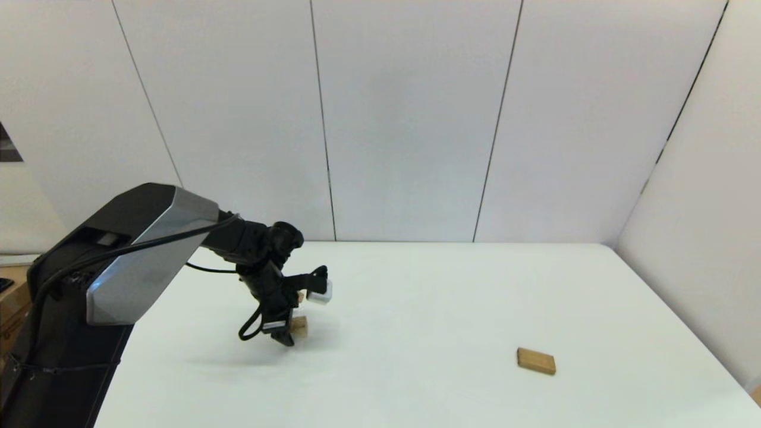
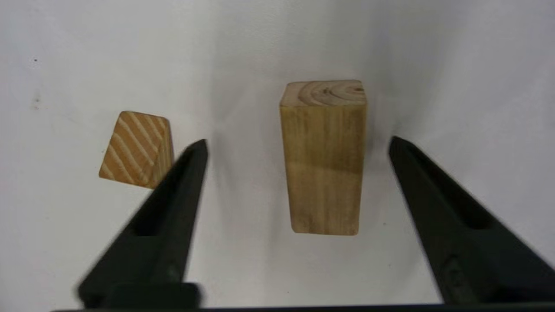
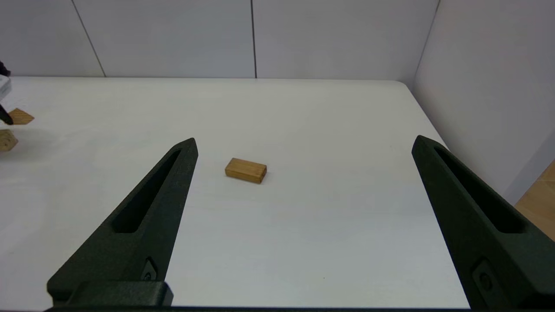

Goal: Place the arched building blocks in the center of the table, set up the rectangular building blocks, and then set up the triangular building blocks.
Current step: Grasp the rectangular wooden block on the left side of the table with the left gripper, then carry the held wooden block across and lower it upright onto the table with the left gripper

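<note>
The arched building block [image 2: 323, 156], a chunky tan block whose hollow is hidden, lies on the white table [image 1: 446, 285] between the two fingers of my left gripper [image 2: 298, 142]. That gripper is open, with a gap on each side of the block. In the head view the left gripper [image 1: 286, 334] hangs low over the table's left-centre, beside the arched block [image 1: 299, 326]. The small triangular block [image 2: 136, 149] rests just outside one finger and peeks out behind the wrist [image 1: 301, 296]. The rectangular slab [image 1: 535, 361] lies flat at front right, ahead of my open, empty right gripper [image 3: 304, 139].
White wall panels close the table's far side and right side. The table's rounded far right corner [image 3: 401, 83] shows in the right wrist view. The slab [image 3: 245, 170] lies alone on bare tabletop, far from the other two blocks [image 3: 8, 139].
</note>
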Controlling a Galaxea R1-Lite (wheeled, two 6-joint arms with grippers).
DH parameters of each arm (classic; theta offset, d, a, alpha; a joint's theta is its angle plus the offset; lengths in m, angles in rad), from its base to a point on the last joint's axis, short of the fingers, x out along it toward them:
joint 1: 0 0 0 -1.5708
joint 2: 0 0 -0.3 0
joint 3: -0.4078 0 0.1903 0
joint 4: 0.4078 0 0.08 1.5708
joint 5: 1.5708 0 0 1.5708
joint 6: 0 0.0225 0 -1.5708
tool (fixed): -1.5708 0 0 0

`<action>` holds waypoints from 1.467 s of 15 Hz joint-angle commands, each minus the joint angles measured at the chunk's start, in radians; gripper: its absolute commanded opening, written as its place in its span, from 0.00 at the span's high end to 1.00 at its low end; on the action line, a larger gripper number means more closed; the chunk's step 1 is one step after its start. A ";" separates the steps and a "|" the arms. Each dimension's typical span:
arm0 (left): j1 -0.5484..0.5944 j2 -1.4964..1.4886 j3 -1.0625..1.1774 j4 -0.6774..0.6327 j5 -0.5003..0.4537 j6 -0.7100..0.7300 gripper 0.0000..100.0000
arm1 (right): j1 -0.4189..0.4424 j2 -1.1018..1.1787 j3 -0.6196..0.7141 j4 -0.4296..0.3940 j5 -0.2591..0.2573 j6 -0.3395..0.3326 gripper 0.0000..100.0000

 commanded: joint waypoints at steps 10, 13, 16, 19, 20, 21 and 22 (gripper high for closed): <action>-0.038 -0.028 -0.028 0.044 -0.007 -0.002 1.00 | -0.001 -0.002 0.002 -0.001 0.000 0.000 0.00; -0.115 -0.073 -0.056 0.056 -0.007 -0.011 1.00 | 0.001 0.000 0.002 -0.001 0.000 0.000 0.00; -0.192 -0.068 -0.145 0.174 -0.005 -0.019 1.00 | -0.001 0.000 0.000 -0.001 0.000 0.000 0.00; -0.268 -0.022 -0.248 0.249 -0.007 -0.093 1.00 | -0.001 0.000 0.000 -0.001 0.000 0.000 0.00; -0.290 -0.002 -0.274 0.258 -0.007 -0.114 1.00 | 0.001 0.000 0.002 -0.001 0.000 0.000 0.00; -0.310 0.012 -0.295 0.261 -0.007 -0.136 1.00 | 0.001 0.000 0.000 -0.001 0.000 0.000 0.00; -0.328 0.023 -0.312 0.261 -0.007 -0.154 1.00 | -0.001 -0.002 0.002 -0.001 0.000 0.000 0.00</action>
